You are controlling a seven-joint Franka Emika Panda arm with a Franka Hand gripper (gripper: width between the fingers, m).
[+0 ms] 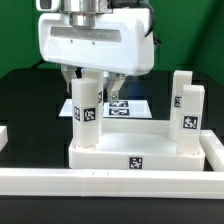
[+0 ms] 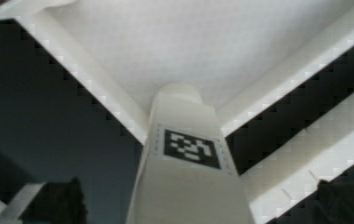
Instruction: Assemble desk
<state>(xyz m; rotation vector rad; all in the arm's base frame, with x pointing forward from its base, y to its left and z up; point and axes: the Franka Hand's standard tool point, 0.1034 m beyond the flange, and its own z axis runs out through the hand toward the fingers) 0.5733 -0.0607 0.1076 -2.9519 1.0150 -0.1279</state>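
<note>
The single white robot arm hung straight down over the work area, wrist vertical. Its two-finger gripper [image 1: 93, 82] pointed downward with the dark fingers [image 1: 73, 76] spread wide apart, clamping nothing between them.

No words, numbers or brand names legible anywhere. Only signs are black-and-white square tags: one on the near leg [image 1: 84, 111], same leg [image 2: 192, 150] in wrist view; one on each of the two right-hand legs; one on the top's front rim [image 1: 135, 161]. More tags on the marker board [image 1: 125, 106], patterns too small to tell apart.
</note>
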